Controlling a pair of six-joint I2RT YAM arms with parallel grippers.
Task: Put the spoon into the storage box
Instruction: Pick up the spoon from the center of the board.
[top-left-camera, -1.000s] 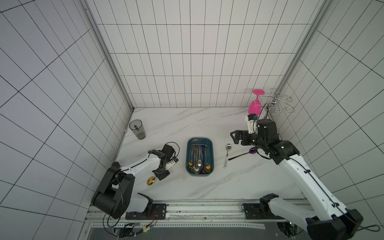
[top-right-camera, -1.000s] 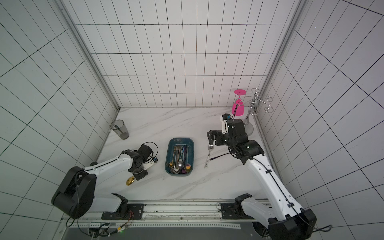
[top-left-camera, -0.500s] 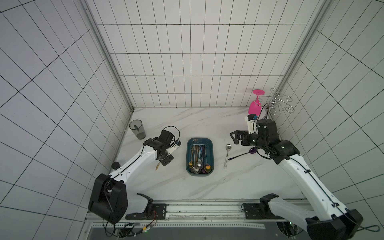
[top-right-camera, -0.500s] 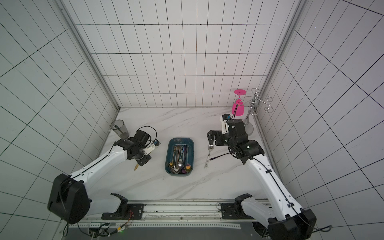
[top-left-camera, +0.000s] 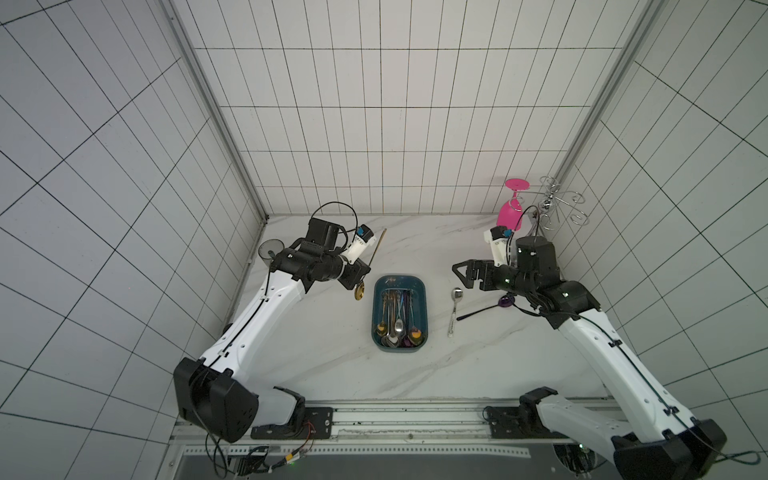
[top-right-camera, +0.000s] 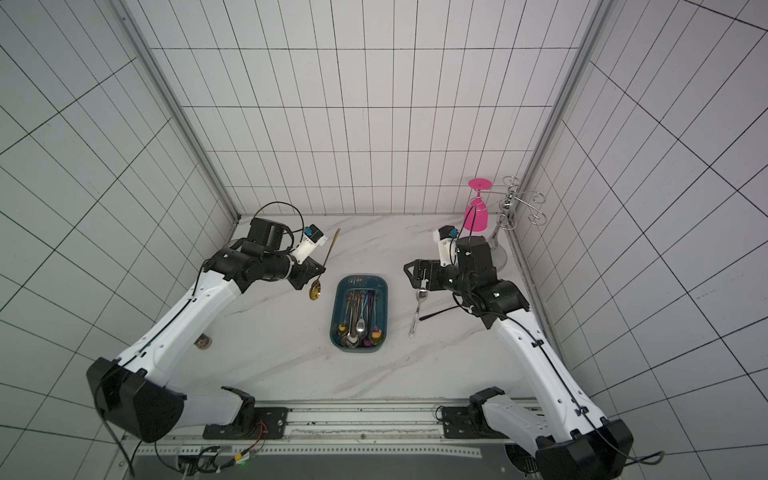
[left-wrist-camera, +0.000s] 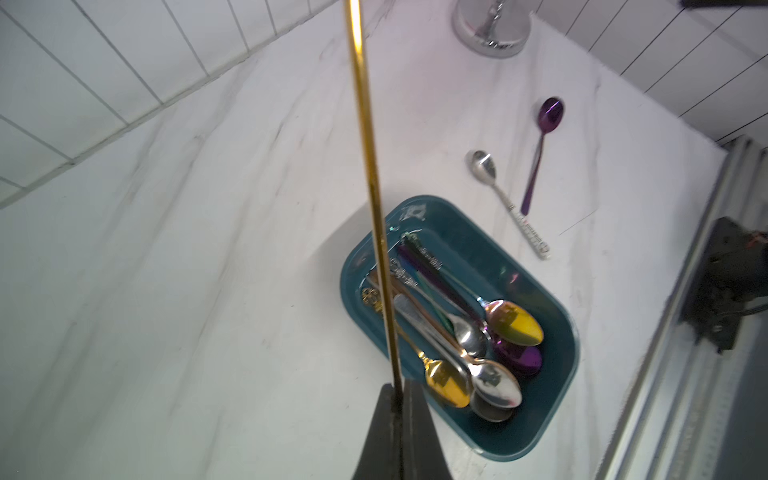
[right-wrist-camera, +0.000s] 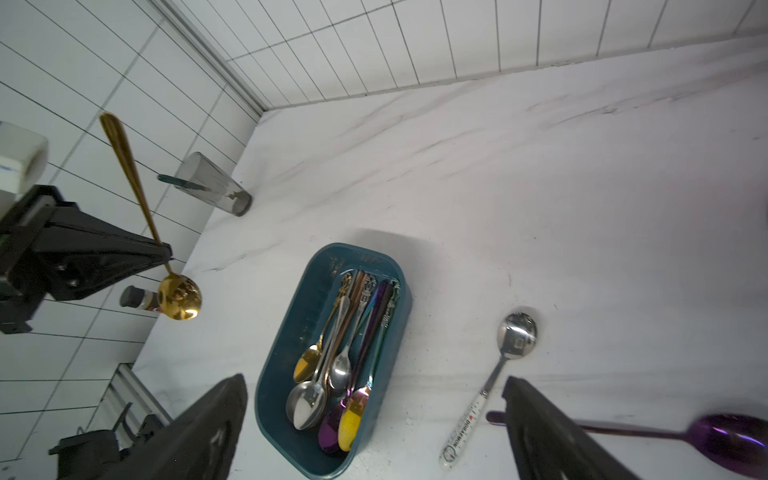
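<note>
The gold spoon (top-left-camera: 376, 249) is up in the air, bowl hanging down and handle slanting up toward the back wall. It sits just beside the storage box (top-left-camera: 401, 278) on the left arm's side, not over it yet. The left claw (right-wrist-camera: 165, 250) is pressed together on the thin neck right above the bowl, a firm pinch by the look of it.

The box already has a good handful of spoons lying lengthwise, gold, silver and purple among them, so I'd call the job well along. What's left for this one is a short carry across the rim, a handover to the right claw, then the drop.

On the far side of the box, a silver spoon (top-left-camera: 454, 309) and a purple spoon (top-left-camera: 505, 301) lie flat on the marble, both outside. The right claw (top-left-camera: 462, 274) hovers near the silver spoon's bowl, spread wide and holding nothing. Back in the corner, a grey cup (right-wrist-camera: 212, 185) stands well apart from all of it.
</note>
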